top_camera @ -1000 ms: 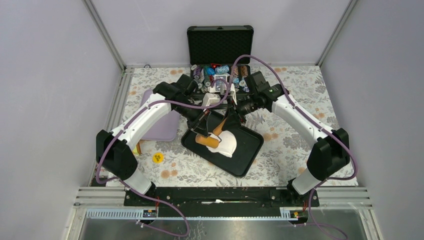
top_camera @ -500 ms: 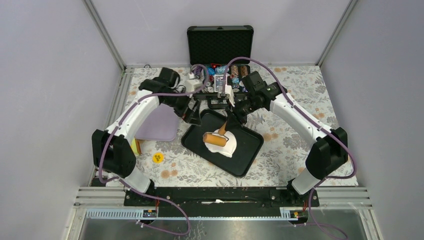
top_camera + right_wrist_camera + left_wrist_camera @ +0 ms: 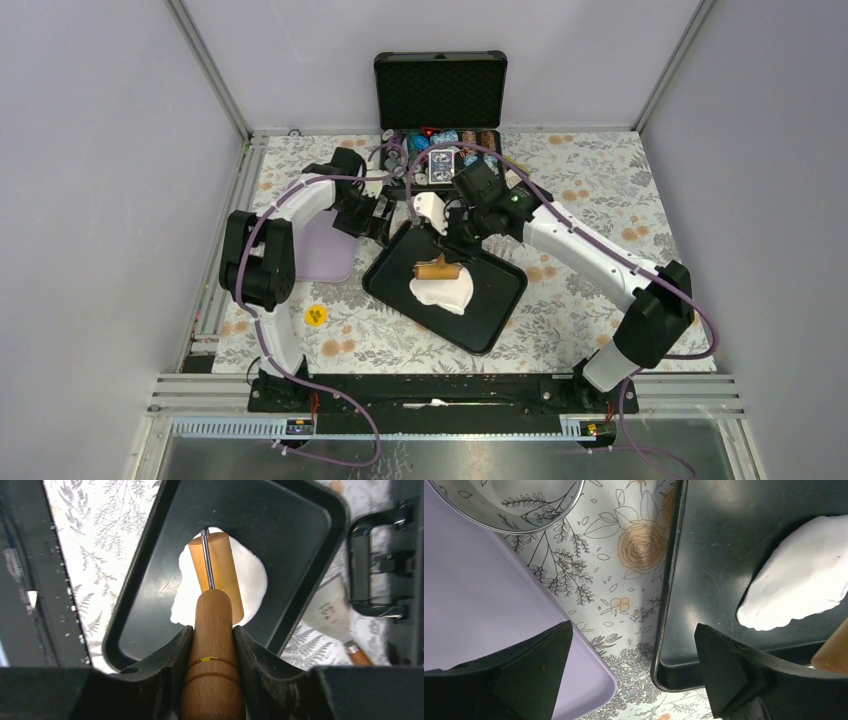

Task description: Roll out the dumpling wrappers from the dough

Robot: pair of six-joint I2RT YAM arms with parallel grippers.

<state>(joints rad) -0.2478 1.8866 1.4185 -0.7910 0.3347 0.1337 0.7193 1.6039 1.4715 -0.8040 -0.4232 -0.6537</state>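
Since one second ago, the left gripper (image 3: 383, 221) has left the roller and moved back to the left. Its jaws, which were closed then, now stand wide open with nothing between them. In the left wrist view the left gripper (image 3: 632, 626) hangs over the flowered tablecloth (image 3: 624, 570), between the lavender board (image 3: 474, 605) and the left rim of the black tray (image 3: 714, 555). A steel ring (image 3: 514, 510) shows at the upper edge of this view, beside the board.

The right gripper (image 3: 212, 645) is closed around the wooden handle of the rolling pin (image 3: 220, 570), one finger on each side. The roller is held in the air above the dough (image 3: 252, 575), and its metal axle points away from the fingers.

The dough is a flat, irregular white piece inside the tray, touching its bottom. From above, the dough (image 3: 445, 290) lies just on the near side of the right gripper (image 3: 452, 238), with the roller above its far part. It is well apart from the left gripper. In the left wrist view the dough (image 3: 804, 575) lies to the right of the open jaws, past the tray's rim, and no finger touches it.

An open black case (image 3: 440, 90) stands at the far edge of the table.
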